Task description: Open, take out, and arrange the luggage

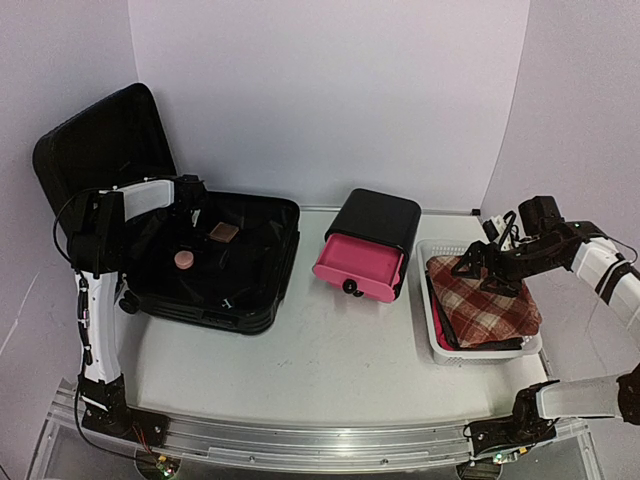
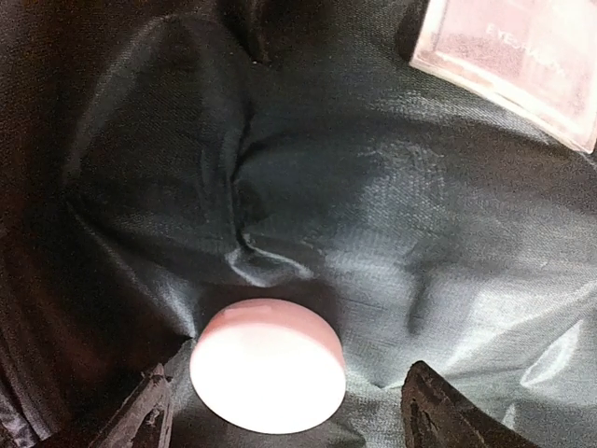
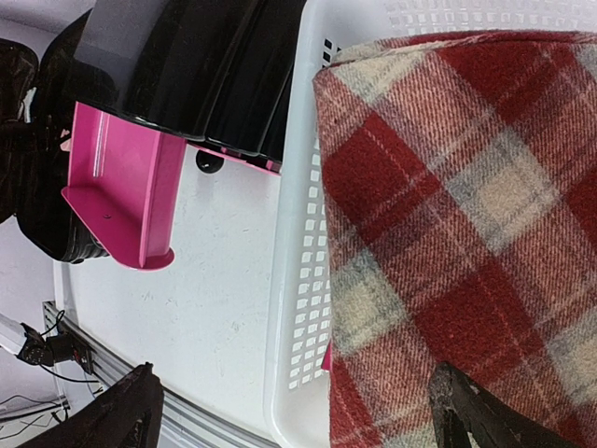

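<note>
Plainly, the luggage (image 1: 250, 290) lies open at the left of the table (image 1: 330, 350), its base flat and its lid (image 1: 100, 140) standing up by the left wall. It looks like a stiff, bulky hard shell, too big for one gripper to lift. The rim or the lid's edge would be the place to grip it if it had to be moved.

What is left inside looks light and rigid. A pink round disc (image 2: 268, 364) rests on the dark lining (image 2: 373, 205), and a small flat box (image 2: 508, 61) lies beyond it, toward the far side. The left gripper (image 2: 297, 415) hangs over the disc with its jaws spread, one fingertip on each side and neither clearly touching.

The disc appears smooth and rounded, so it could slip. A squeeze straight across its width, low on its side wall, seems safest. The lining is slack and wrinkled and might catch between a fingertip and the disc.

At the right, the right gripper (image 3: 303, 415) hovers released over a folded plaid cloth (image 3: 448, 187) in the white basket (image 3: 298, 280). A black box with a pink drawer (image 1: 365, 255) stands between the luggage and the basket.
</note>
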Action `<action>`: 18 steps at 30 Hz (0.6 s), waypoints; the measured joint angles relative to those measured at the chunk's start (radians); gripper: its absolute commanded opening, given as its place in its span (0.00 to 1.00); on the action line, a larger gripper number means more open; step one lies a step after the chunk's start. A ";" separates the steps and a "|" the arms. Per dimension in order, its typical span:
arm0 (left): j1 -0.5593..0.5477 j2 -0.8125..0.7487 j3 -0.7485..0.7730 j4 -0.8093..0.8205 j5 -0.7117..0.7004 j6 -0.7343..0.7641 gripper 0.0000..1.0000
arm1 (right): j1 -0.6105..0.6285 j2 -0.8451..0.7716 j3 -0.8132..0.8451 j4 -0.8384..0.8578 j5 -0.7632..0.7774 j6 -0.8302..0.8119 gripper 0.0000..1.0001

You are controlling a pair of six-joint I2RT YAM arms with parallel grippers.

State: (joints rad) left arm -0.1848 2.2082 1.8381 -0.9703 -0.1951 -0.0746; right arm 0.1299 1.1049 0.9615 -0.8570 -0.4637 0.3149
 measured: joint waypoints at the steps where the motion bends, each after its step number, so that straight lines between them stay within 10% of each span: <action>1: 0.000 0.000 0.000 0.000 -0.002 0.000 0.86 | 0.000 0.000 0.000 0.000 0.000 0.000 0.98; 18: 0.007 0.058 0.030 -0.002 0.020 -0.002 0.59 | 0.000 0.004 0.000 0.000 0.000 0.000 0.98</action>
State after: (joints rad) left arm -0.1776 2.2662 1.8683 -0.9718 -0.1749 -0.0761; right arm 0.1299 1.1091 0.9615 -0.8570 -0.4637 0.3145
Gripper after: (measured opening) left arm 0.659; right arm 0.983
